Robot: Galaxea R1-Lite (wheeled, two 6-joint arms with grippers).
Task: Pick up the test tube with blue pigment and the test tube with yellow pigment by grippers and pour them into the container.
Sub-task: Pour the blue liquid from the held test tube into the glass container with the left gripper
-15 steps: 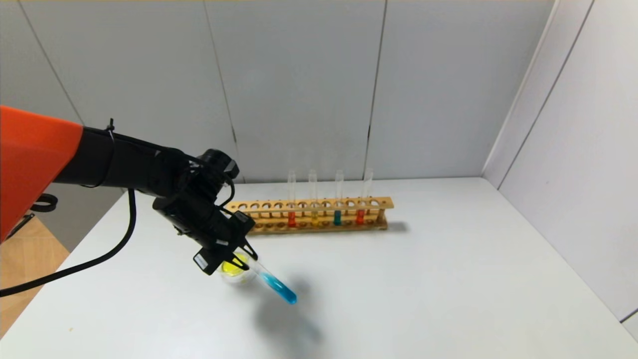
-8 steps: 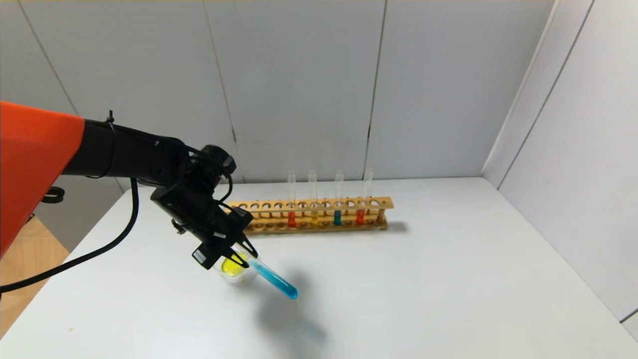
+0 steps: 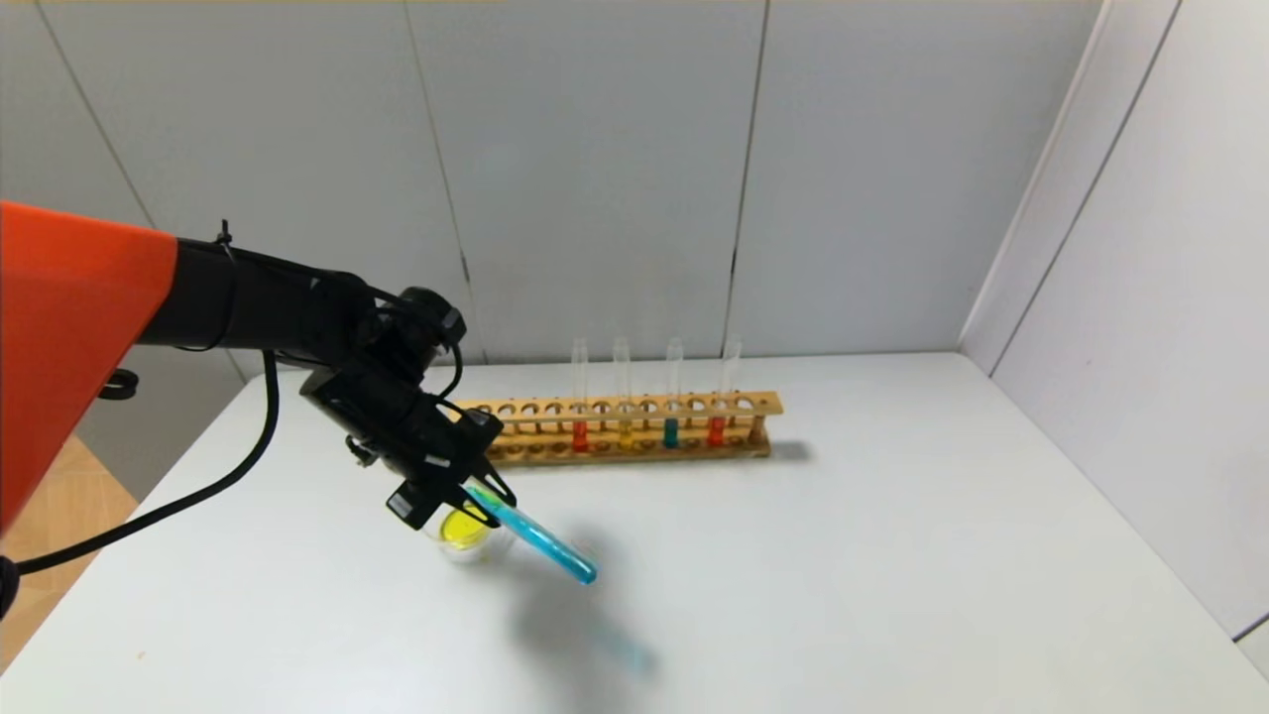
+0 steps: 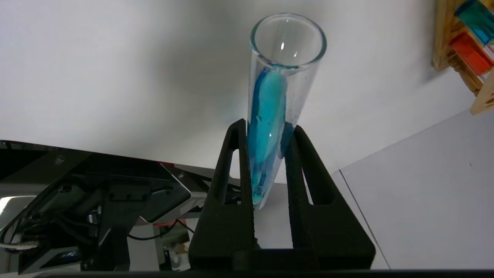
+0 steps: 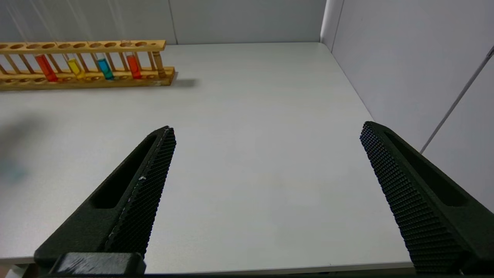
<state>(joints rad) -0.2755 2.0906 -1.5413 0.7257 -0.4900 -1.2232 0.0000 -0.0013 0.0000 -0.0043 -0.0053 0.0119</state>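
Left arm enters from the left edge of the head view, orange segment then black wrist, reaching toward centre-left. Left gripper point(image 3: 483, 499) clamps the test tube with blue pigment point(image 3: 540, 543), fingers pinched tight on the glass. Tube is tilted, round bottom pointing lower right, open end up at the gripper. In the left wrist view the two fingers point(image 4: 227, 181) squeeze the tube point(image 4: 276, 96) on both sides; blue liquid is spread along the tube wall.

Just below the gripper, lower left of centre, sits the container point(image 3: 462, 535), clear glass on the table point(image 3: 892, 555), with yellow liquid in it. Tube's open end is over its rim.

Centre, toward the back of the table: wooden rack point(image 3: 620, 428) with four upright tubes holding red, amber, teal and red liquid.

Right gripper point(image 5: 266, 185) is seen only in the right wrist view, spread wide, holding nothing, above bare table, rack point(image 5: 83, 65) at upper left of that frame.
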